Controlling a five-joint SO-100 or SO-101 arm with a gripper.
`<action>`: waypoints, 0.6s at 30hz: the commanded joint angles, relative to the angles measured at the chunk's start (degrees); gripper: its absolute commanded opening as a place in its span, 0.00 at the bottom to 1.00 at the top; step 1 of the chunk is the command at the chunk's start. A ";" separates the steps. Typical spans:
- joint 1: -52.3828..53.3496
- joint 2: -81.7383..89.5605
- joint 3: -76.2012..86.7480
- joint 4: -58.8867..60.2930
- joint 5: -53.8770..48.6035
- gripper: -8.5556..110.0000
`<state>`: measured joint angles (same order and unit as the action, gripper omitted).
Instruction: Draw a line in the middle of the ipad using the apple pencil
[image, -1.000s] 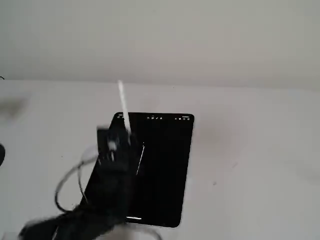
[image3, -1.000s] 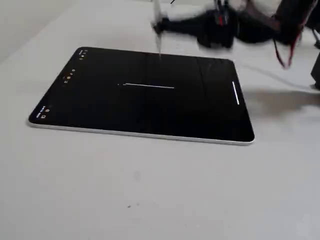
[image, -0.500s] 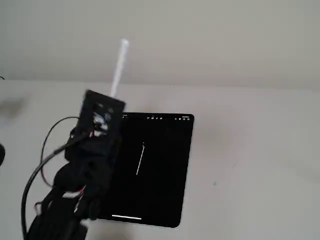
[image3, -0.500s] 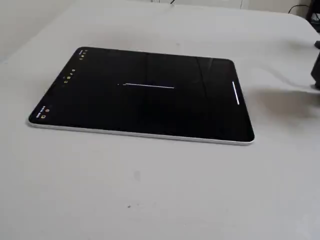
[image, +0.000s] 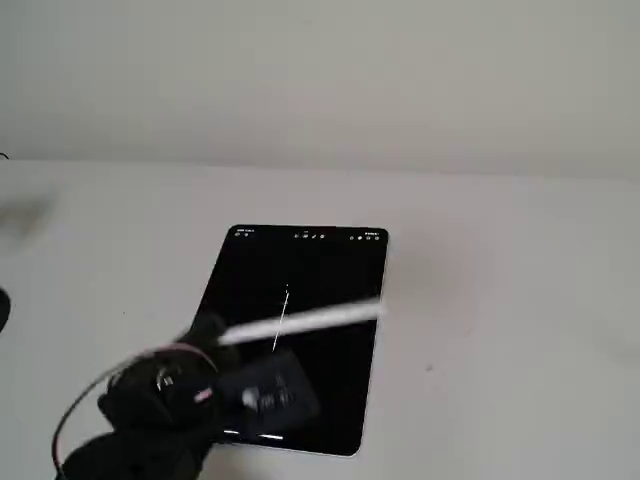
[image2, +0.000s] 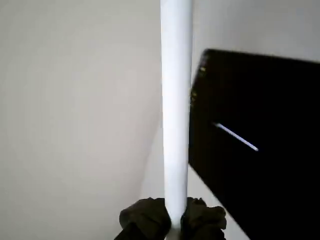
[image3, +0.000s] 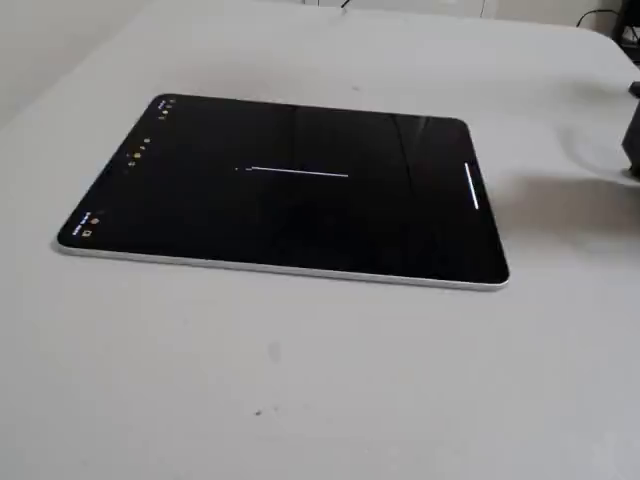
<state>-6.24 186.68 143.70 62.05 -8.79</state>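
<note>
The gripper (image2: 172, 227) was clamped on the apple pencil (image: 300, 322), whose long axis lay across the ipad (image: 330, 270), tip toward the bench's right edge in that fixed view.

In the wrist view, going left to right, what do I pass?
Bare pale wall → long white Apple Pencil standing up from the black gripper → black flat iPad with a short white drawn line.
</note>
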 joint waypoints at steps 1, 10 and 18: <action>0.79 3.78 1.05 8.35 3.87 0.07; 2.46 3.78 8.35 15.47 6.06 0.07; 4.04 3.78 20.48 14.59 6.24 0.07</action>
<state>-3.25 189.67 160.22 77.43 -3.08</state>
